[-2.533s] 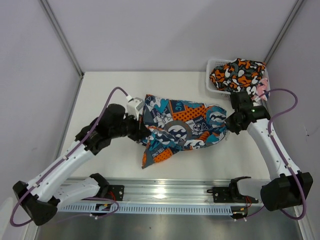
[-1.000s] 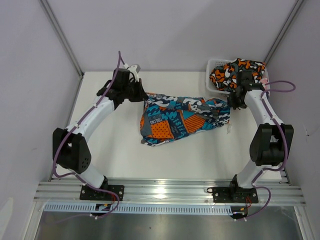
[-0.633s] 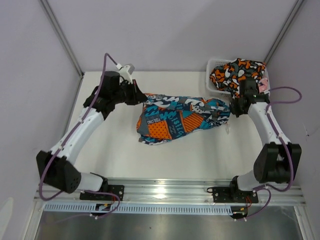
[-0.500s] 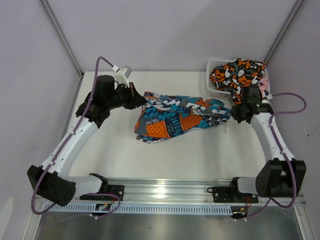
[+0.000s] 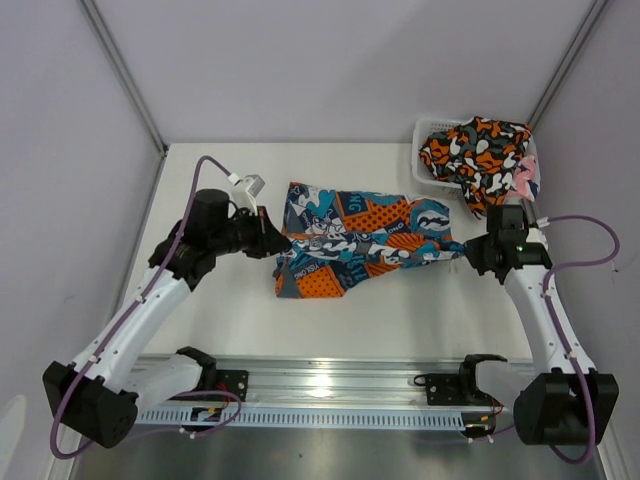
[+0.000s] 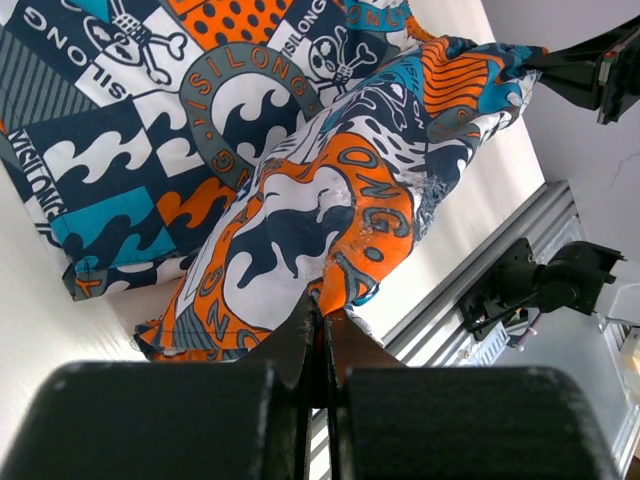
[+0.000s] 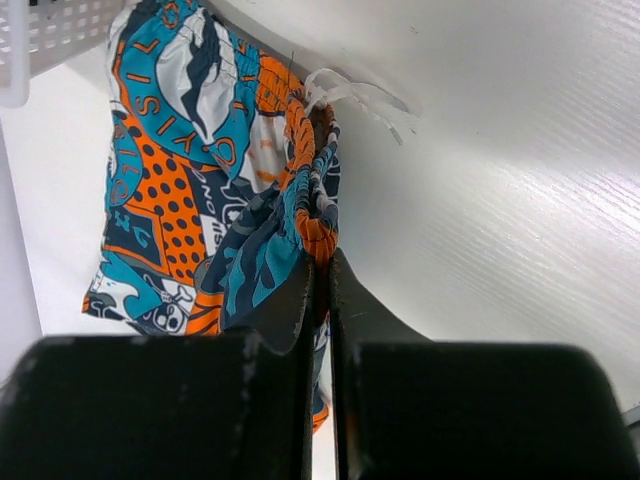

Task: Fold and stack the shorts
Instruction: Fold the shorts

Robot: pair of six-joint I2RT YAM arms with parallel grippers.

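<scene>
The blue-teal-orange patchwork shorts [image 5: 360,240] lie stretched across the middle of the table between my two grippers. My left gripper [image 5: 273,238] is shut on their left edge; in the left wrist view [image 6: 324,318] its jaws pinch an orange fold of the shorts [image 6: 300,190]. My right gripper [image 5: 470,255] is shut on their right end; in the right wrist view [image 7: 322,262] it grips the gathered waistband [image 7: 305,180], with a white drawstring [image 7: 350,92] trailing. The orange-black-white camouflage shorts [image 5: 470,145] fill the basket, and the pink-navy-white shorts [image 5: 526,176] peek out at its right side.
A white mesh basket [image 5: 425,130] stands at the back right corner, its corner also in the right wrist view [image 7: 40,40]. The aluminium rail [image 5: 330,385] runs along the near edge. Grey walls enclose the table.
Both grippers have drawn the patchwork shorts toward the near side again, after moving them toward the back. The left arm came toward the near side from the back; the right arm pulled back from the basket.
</scene>
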